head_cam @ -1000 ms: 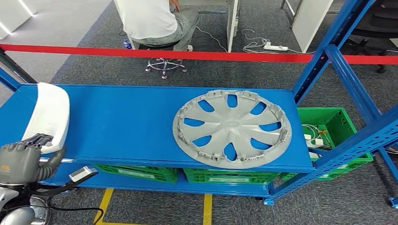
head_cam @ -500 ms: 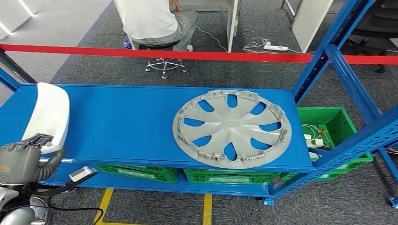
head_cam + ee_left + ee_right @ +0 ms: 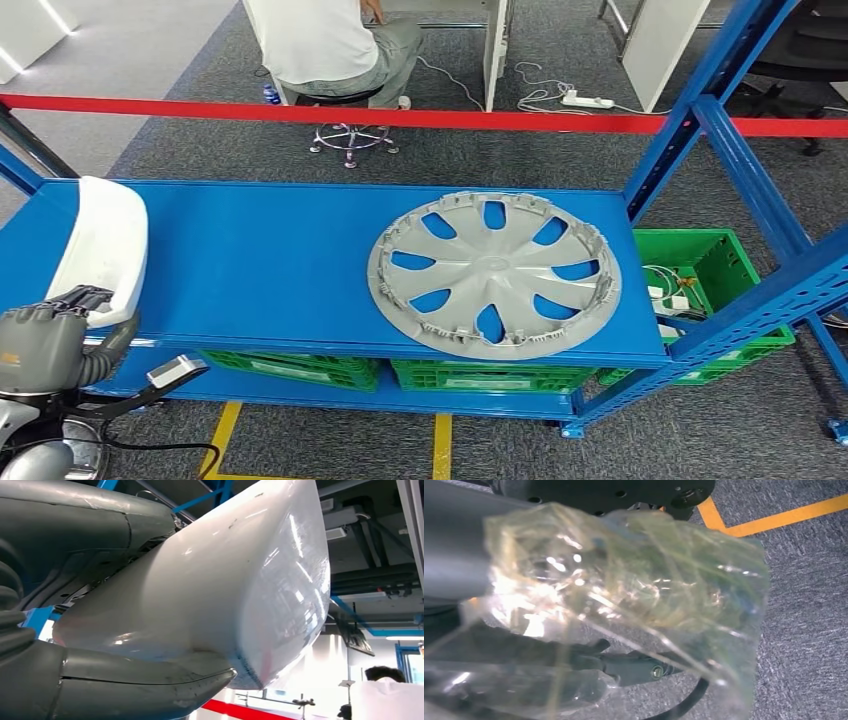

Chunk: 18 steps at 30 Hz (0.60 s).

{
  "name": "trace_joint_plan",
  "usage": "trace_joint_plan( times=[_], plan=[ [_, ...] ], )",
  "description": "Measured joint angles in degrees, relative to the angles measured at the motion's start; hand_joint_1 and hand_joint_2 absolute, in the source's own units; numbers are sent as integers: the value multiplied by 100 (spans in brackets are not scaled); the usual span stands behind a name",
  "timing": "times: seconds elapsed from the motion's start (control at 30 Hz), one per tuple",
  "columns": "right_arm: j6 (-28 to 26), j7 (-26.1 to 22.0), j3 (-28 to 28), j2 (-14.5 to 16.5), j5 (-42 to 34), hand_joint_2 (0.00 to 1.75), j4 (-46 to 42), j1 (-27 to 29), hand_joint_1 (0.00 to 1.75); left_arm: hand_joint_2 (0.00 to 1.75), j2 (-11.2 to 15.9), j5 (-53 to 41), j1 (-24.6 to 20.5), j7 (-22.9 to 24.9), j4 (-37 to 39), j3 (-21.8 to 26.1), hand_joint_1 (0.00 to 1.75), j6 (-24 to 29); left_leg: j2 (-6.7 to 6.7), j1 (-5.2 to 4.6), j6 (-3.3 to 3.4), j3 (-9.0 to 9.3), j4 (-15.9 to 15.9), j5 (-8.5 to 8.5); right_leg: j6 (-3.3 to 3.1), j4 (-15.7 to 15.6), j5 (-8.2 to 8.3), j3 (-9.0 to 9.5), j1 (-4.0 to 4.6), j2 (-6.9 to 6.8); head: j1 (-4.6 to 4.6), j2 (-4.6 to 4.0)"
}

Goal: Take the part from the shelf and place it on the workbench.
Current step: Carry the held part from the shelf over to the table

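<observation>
A white curved plastic part stands on its edge at the left end of the blue shelf. My left hand reaches it from below the shelf's front edge and grips its near end. Up close, the white part sits between the thick thumb and the darker fingers. A grey wheel cover lies flat on the right half of the shelf. My right hand hangs over the carpet behind crinkled clear plastic film, which blurs its fingers.
Blue uprights frame the shelf's right end. Green crates sit on the lower level and one to the right. Red barrier tape runs behind the shelf, with a person on a stool beyond. Yellow lines mark the floor.
</observation>
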Motion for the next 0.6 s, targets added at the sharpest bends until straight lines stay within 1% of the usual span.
trace_joint_plan(
  times=[0.27,0.43,0.53,0.6],
  plan=[
    [16,-16,0,9,-20,0,17,-11,0,175,1,140,70,66,-27,84,175,-153,0,-8,2,0,6,-1,6,-3,4,0,-12,-1,-1,0],
    [11,-14,0,17,-68,0,28,-10,0,175,1,124,111,74,-44,125,175,-174,0,-20,22,-7,32,-13,21,-4,11,1,-26,-1,-2,0],
    [10,-8,0,20,-83,0,35,-8,0,175,2,112,127,84,-45,137,175,-193,0,-29,50,-21,61,-23,44,-4,20,1,-34,0,-2,0],
    [9,-2,0,21,-92,0,38,-6,0,175,4,112,132,91,-49,142,175,-209,-1,-38,84,-30,84,-7,84,-12,48,1,-45,0,-3,0]
  ],
)
